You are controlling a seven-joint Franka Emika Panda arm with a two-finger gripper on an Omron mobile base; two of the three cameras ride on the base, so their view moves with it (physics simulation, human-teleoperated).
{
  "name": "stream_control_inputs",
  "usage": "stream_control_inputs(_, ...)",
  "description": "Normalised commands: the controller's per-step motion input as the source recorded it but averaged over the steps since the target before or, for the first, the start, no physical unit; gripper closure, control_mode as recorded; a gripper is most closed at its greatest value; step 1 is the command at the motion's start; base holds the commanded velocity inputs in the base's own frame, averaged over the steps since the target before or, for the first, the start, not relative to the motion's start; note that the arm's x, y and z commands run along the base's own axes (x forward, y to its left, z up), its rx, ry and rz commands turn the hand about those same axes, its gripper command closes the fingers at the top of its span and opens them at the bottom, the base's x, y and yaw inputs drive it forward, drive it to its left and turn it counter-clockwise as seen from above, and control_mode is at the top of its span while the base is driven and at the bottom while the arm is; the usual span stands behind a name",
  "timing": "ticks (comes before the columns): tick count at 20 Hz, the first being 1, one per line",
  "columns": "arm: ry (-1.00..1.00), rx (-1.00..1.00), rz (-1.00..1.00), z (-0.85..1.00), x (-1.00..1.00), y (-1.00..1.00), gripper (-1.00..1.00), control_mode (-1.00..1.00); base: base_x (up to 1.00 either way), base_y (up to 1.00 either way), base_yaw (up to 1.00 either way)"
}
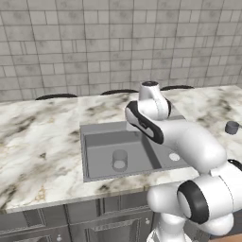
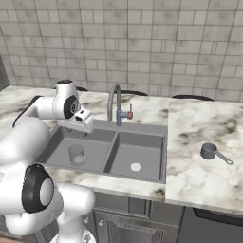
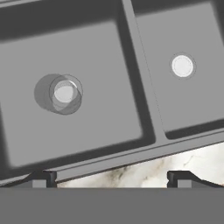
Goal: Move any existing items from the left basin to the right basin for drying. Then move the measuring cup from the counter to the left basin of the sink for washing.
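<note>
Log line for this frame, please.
gripper: open, above sink's front edge, holding nothing | tumbler: upright in left basin | right basin: no items | measuring cup: on counter, right of sink

Sink: matte grey, smooth, looks like composite or stone. Left basin, right basin: same dull finish, pale round drains. Tumbler: pale grey, see-through, glass or clear plastic. Measuring cup: dark grey, opaque, matte. Counter: white marble look, brown and grey veining, polished smooth. Faucet: steel, brushed sheen. Wall: grey-beige tile, matte, slightly rough. Claw: dark matte tips.
</note>
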Motion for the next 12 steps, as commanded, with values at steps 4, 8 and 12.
stream_control_inputs(4,0.04,0.00,-0.03,0.00,0.29,0.01,-1.00,-1.00,0.00,0.00,0.00)
stream_control_inputs(8,0.05,0.00,-0.03,0.00,0.31,0.07,-1.00,-1.00,0.00,0.00,0.00)
stream_control_inputs(12,0.08,0.00,-0.03,-0.01,0.30,0.12,-1.00,-1.00,0.00,0.00,0.00)
